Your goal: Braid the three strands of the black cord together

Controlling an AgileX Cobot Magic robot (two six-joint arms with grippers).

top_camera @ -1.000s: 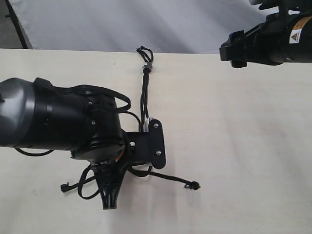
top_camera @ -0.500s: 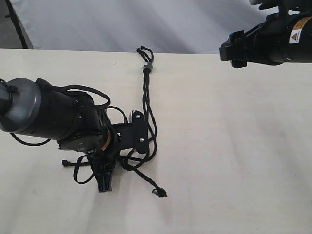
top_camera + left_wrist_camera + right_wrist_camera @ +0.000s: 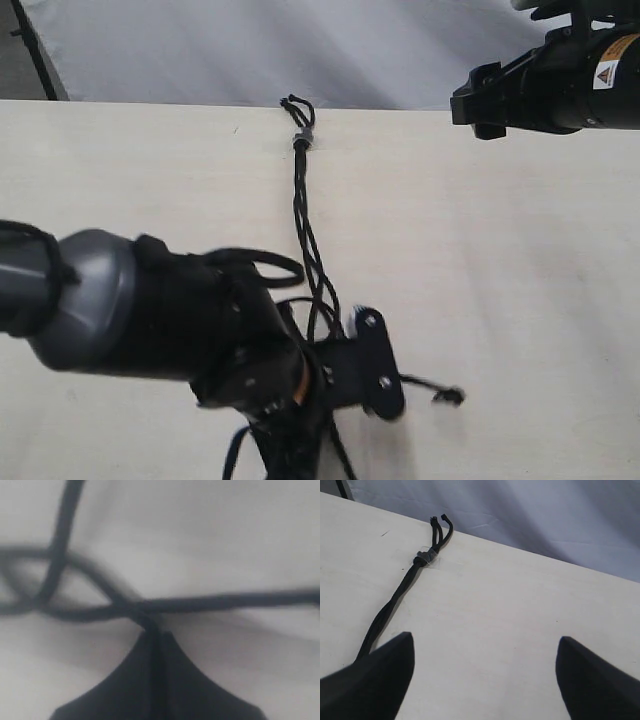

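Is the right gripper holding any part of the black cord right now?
No, the right gripper stands wide open with nothing between its jaws; the black cord lies off to one side.

The cord [image 3: 300, 200] is laid on the worktop [image 3: 520, 280], with its knot [image 3: 303, 138] at the far edge. The three strands [image 3: 312, 262] are stretched toward the near side, under the left tool [image 3: 154, 641]. The right tool [image 3: 482, 670] is found far right, well apart.
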